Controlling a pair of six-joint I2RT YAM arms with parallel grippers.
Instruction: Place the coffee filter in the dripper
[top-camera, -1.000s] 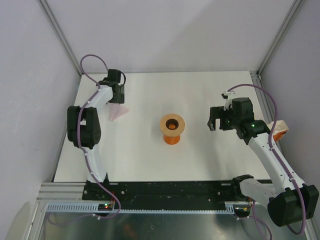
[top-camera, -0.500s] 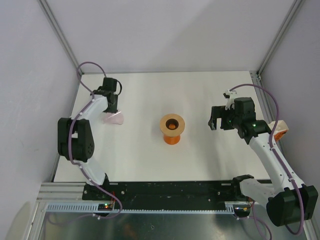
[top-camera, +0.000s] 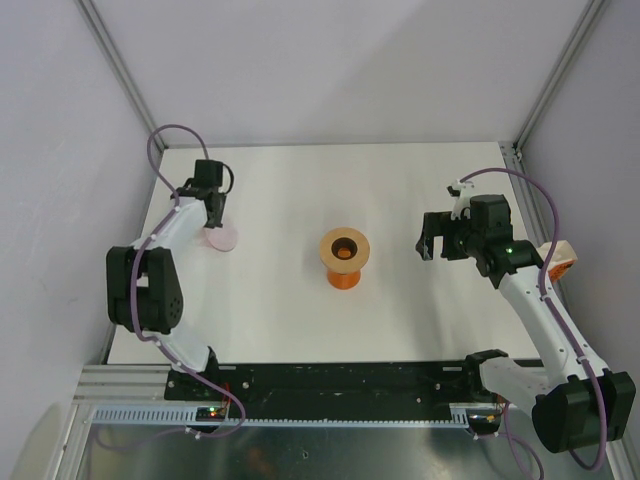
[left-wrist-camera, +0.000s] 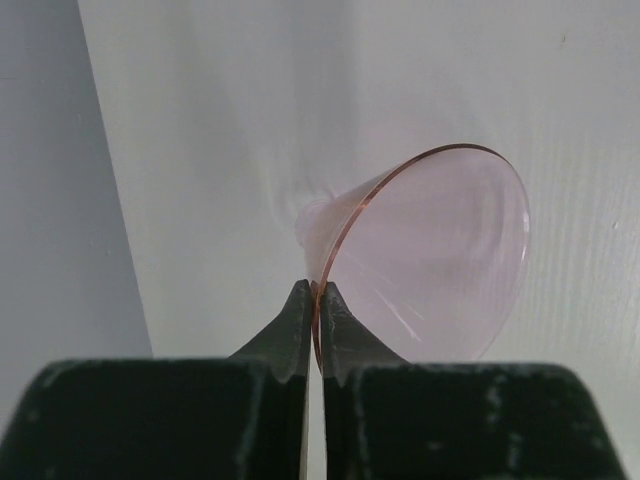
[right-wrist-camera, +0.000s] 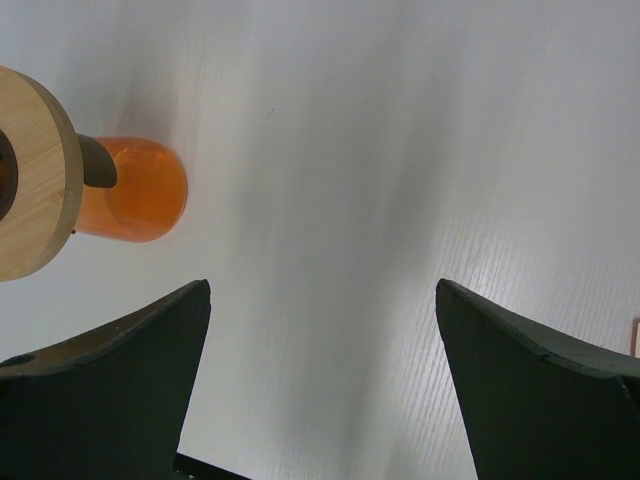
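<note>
The coffee filter is a pale-pink paper cone held up by its rim at the table's left. My left gripper is shut on its rim edge, both black fingertips pinching the thin paper; from above it sits just behind the filter. The dripper is orange with a wide round rim and stands upright mid-table. It also shows at the left of the right wrist view. My right gripper hangs open over bare table, right of the dripper, holding nothing.
A white-and-orange packet lies at the table's right edge, beside the right arm. The white table is walled by pale panels on the left, back and right. The arm bases stand on a black rail at the near edge.
The left jaws went from open to shut on the filter's rim. The left arm swung left and the filter shifted left with it. The right arm stayed still.
</note>
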